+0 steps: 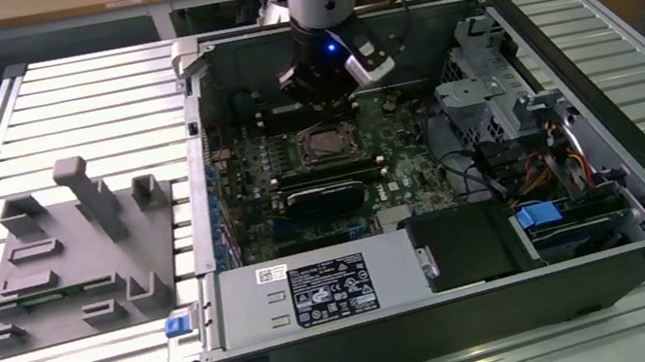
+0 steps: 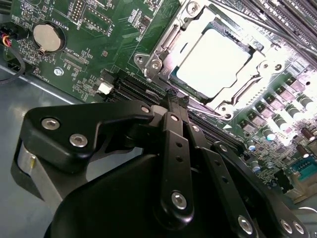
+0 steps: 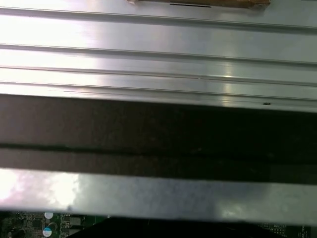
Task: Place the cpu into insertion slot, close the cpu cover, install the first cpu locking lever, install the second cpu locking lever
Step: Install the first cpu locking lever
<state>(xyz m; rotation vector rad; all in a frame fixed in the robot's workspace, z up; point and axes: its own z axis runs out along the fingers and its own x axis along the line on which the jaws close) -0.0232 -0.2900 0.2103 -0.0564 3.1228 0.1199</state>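
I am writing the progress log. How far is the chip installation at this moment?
Done: the chip sits in its socket and the metal cover frame lies closed over its edges. In hand: the gripper, fingers together and empty, is at the socket's edge. Left: whether the two locking levers are latched cannot be told.

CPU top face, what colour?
Silver-grey metal; the cpu sits in the socket under the cpu cover. Shows best in the second wrist view.
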